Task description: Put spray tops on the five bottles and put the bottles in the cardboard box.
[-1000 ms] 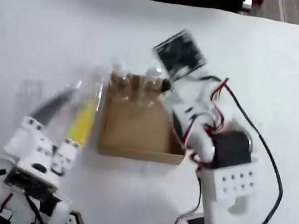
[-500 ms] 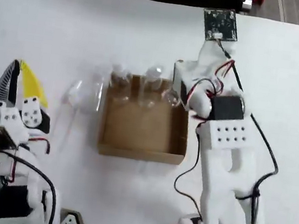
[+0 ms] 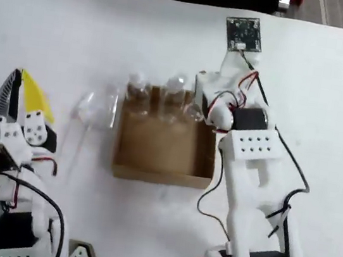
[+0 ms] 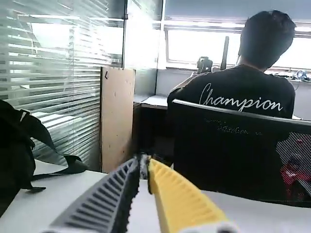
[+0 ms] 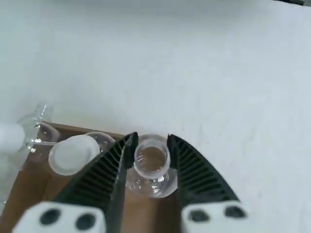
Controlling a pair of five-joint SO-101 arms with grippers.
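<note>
The cardboard box (image 3: 206,152) lies at the table's middle. Two clear bottles (image 3: 138,96) (image 3: 175,94) stand inside along its far wall. A third clear bottle (image 5: 151,164), its neck uncapped, stands in the far right corner of the box. My right gripper (image 5: 150,140) is shut on its neck, one finger on each side; the high view shows this gripper (image 3: 196,110) over that corner. A clear spray piece with a thin tube (image 3: 95,107) lies on the table left of the box. My left gripper (image 3: 19,75) is shut and empty, raised at the near left, pointing into the room (image 4: 143,159).
The right arm (image 3: 251,178) runs along the box's right side, with loose wires around it. The left arm's base (image 3: 11,221) fills the near left corner. White table stretches behind the box and to the far right.
My left arm has pulled back from beside the box to the near left and lifted. My right arm has swung its wrist over the box's far right corner and settled there.
</note>
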